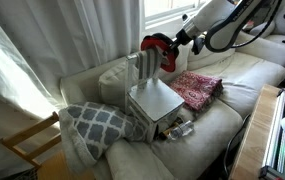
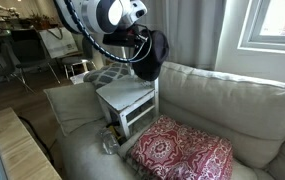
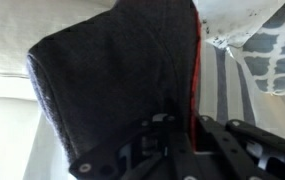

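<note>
Cloth (image 1: 158, 50) above chair (image 1: 154, 100) on sofa (image 1: 247, 75)

Pale beige sofa (image 1: 252, 75) carried everything in both exterior views. A small white chair (image 1: 154, 100) stood on its seat cushions. In an exterior view, a red patterned cushion (image 1: 195, 88) lay flat at the chair's 2 o'clock, just beside it. A grey-and-white lattice pillow (image 1: 97, 125) sat at 8 o'clock, against the chair's base. A clear plastic bottle (image 1: 179, 128) lay at 5 o'clock by the chair's legs.
</note>
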Robot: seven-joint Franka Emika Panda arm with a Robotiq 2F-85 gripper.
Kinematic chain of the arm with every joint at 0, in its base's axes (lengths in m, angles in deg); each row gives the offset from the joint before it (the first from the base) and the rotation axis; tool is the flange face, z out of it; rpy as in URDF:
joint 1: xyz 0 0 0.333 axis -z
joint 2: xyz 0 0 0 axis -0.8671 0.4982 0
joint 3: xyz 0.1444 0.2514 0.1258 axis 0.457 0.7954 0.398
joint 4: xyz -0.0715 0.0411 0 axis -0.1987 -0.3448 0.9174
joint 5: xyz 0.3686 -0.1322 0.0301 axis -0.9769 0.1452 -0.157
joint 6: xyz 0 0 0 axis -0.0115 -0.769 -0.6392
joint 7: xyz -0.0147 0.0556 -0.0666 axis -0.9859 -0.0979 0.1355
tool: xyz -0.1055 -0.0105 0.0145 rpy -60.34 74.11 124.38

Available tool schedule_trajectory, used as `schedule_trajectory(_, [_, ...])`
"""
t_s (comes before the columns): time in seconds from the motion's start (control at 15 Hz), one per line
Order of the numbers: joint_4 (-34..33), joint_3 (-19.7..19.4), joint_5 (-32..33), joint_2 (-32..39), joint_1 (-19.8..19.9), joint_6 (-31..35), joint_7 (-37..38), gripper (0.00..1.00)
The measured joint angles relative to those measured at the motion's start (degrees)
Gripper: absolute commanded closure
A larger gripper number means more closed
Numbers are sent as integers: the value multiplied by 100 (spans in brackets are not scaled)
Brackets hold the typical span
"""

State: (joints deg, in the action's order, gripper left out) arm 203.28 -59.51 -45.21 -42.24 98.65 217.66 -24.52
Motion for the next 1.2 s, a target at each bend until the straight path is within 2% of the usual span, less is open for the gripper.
schedule_trajectory(0.13, [57,90,259,21,138,-44,-94,42])
schedule_trajectory(0.27, [106,376,535,55,393,-93,-95,27])
schedule_trajectory(0.53, [243,1381,1070,147,1256,-543,-91,0])
schedule_trajectory(0.67, [283,1838,1171,221,1688,-792,-97,0])
schedule_trajectory(0.93, [281,2503,1158,257,2440,-1100,-95,0])
schedule_trajectory(1.2, [16,2839,883,64,3069,-1166,147,0])
